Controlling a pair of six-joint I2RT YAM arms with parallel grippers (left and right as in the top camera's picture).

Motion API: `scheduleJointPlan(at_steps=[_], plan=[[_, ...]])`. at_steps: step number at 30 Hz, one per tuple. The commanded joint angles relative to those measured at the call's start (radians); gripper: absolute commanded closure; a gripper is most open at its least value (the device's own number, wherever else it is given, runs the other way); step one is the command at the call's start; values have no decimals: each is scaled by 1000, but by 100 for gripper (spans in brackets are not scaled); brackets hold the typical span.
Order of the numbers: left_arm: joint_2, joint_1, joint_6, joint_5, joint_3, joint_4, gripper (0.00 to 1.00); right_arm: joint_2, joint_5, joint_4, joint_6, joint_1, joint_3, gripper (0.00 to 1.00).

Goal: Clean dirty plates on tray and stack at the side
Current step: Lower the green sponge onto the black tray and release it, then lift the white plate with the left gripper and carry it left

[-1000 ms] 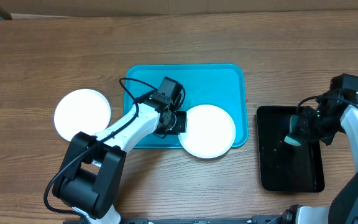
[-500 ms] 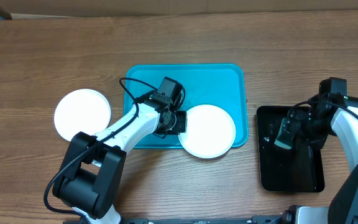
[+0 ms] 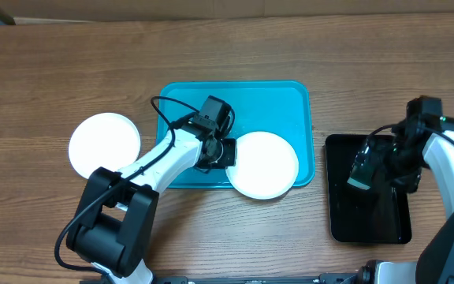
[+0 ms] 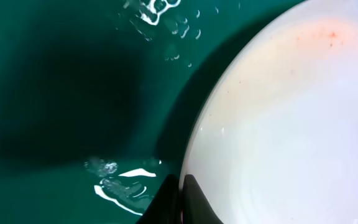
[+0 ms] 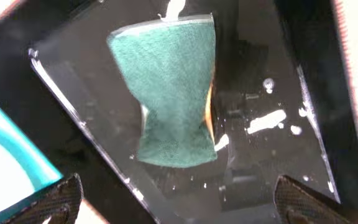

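Tabletop point(image 3: 53, 71): wide bare wood along the back & far left. Turquoise tray point(image 3: 243, 99) sits mid, its left half bare & wet, w/ a narrow gap to black tray point(image 3: 369, 225) at right. Smeared plate point(image 3: 265, 164) lies in tray's front-right corner, edge hanging over the front rim, faint orange specks near its rim. Second plate point(image 3: 105, 143), white, on wood left of tray. Left fingers point(image 4: 194, 205) pinch smeared plate's left edge. Right fingers point(image 5: 58, 198) spread wide above green sponge point(image 5: 176, 93) on black tray.

No legible text, labels, numbers on tray point(image 3: 266, 102), plate point(image 3: 265, 164), sponge point(image 5: 173, 93), black tray point(image 3: 369, 221).
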Motion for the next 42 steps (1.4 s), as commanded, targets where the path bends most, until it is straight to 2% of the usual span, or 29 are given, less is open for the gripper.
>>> scheduleJointPlan(at_steps=[1, 6, 11, 16, 24, 29, 36, 42], plan=[[-73, 35, 52, -14, 49, -16, 96, -4, -4, -35, -28, 5, 120, 0], [-184, 97, 106, -127, 85, -74, 96, -4, -5, -100, -77, 5, 207, 0], [-320, 158, 161, -298, 100, -112, 96, -3, -4, -101, -77, 5, 209, 0], [-408, 179, 266, -430, 100, -97, 96, -3, -4, -101, -77, 5, 209, 0], [-417, 178, 294, -801, 100, -55, 96, -3, -5, -102, -77, 5, 209, 0], [-417, 161, 370, -872, 100, 2, 96, -3, -5, -102, -77, 5, 209, 0], [-405, 61, 512, -967, 100, 124, 96, -3, -5, -102, -77, 5, 209, 0], [-356, -12, 573, -1087, 100, 186, 96, -3, -4, -102, -77, 5, 209, 0]])
